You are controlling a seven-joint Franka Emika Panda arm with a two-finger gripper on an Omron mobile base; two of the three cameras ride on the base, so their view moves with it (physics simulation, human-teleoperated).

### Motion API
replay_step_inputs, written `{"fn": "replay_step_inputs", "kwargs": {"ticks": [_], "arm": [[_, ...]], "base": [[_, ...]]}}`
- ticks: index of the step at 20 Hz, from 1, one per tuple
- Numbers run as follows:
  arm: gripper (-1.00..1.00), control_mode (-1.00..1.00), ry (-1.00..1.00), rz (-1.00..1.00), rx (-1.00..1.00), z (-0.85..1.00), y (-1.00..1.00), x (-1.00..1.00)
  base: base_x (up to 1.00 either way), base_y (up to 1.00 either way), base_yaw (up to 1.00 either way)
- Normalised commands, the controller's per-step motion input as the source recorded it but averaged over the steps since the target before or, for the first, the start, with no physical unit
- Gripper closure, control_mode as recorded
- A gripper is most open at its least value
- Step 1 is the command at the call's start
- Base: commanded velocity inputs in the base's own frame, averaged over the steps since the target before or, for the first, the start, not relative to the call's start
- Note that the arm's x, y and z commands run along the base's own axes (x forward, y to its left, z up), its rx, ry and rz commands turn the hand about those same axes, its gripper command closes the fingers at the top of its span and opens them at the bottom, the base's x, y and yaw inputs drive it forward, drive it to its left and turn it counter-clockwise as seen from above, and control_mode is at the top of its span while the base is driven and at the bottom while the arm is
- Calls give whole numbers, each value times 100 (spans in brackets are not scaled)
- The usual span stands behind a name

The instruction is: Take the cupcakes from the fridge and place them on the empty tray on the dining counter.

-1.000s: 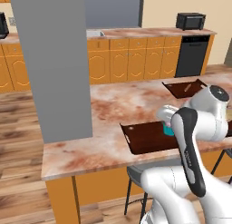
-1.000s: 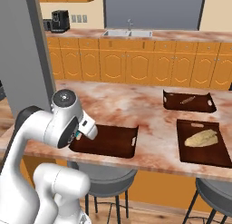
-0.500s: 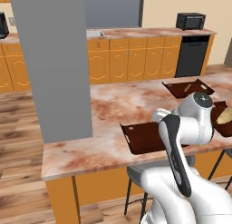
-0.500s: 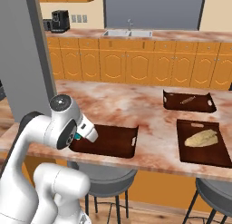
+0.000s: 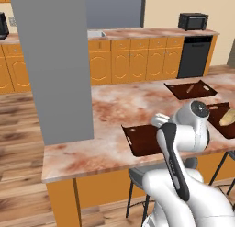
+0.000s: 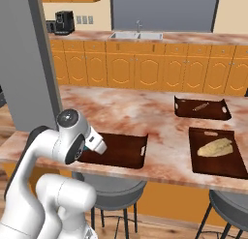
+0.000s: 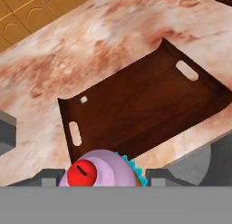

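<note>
Hand view: cupcake (image 7: 100, 170) over empty tray (image 7: 145, 105).

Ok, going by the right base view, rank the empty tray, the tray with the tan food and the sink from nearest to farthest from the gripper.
1. The empty tray, directly beside the gripper.
2. The tray with tan food, further right on the dining counter.
3. The sink, on the far wall counter.

Rendered scene under even, diffuse light with no visible source. Soft dark shadow lies inside the rim of the empty tray (image 7: 149, 100) and beneath the front edge of the dining counter (image 6: 160, 168). No glare. Textures appear soft and slightly blurred; edges show no distortion.
</note>
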Motion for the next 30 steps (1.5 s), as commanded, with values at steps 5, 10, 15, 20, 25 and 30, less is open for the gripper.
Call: {"fn": "replay_step_inputs", "kwargs": {"ticks": [5, 10, 15, 20, 25, 30], "arm": [[100, -100, 0, 0, 0, -31, 0, 30], [100, -100, 0, 0, -5, -17, 3, 22], [100, -100, 0, 0, -3, -17, 0, 17], [100, -100, 0, 0, -1, -19, 0, 3], [100, -100, 1, 0, 0, -35, 0, 1], [100, -100, -1, 0, 0, -42, 0, 3]], "base": [[0, 0, 0], [0, 0, 0], [0, 0, 0], [0, 0, 0], [0, 0, 0], [0, 0, 0]]}}
